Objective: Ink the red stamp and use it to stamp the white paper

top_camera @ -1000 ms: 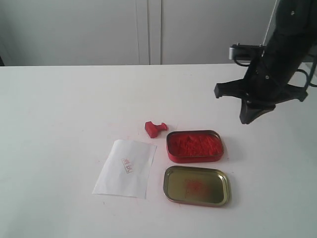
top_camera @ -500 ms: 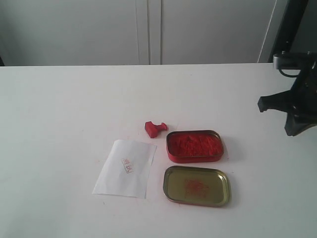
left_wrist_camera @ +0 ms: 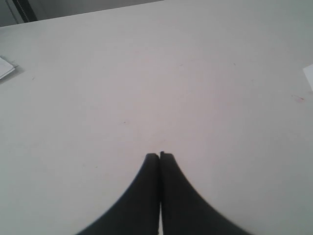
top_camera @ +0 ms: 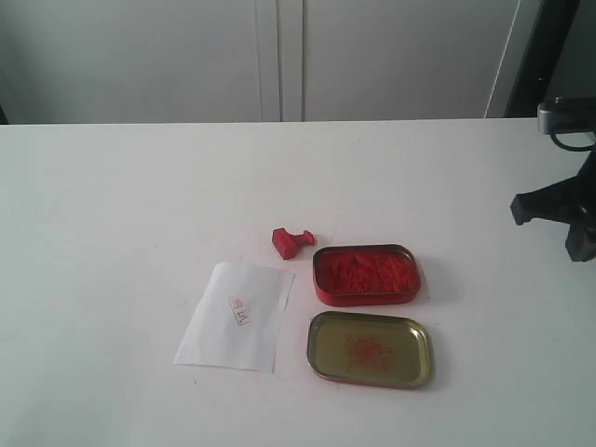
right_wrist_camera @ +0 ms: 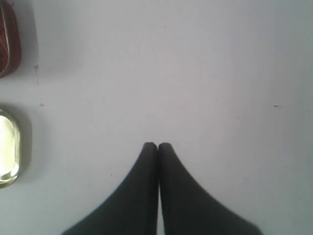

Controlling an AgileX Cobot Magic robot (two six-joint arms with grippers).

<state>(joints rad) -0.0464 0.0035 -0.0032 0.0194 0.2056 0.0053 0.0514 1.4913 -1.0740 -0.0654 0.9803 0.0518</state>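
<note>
Red stamp (top_camera: 292,241) lies mid-frame, just above the white paper (top_camera: 237,317), well left of the clenched, empty right gripper (right_wrist_camera: 157,145) at the exterior view's right edge; left gripper (left_wrist_camera: 160,155) likewise clenched.

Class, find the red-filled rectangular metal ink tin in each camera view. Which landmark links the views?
Exterior view: the red-filled rectangular metal ink tin sits right of centre, just above the empty brass-coloured tin half.
Left wrist view: not in it.
Right wrist view: a sliver, cut by the frame edge.
Shared landmark: that brass-coloured tin half, beside it in both.
</note>
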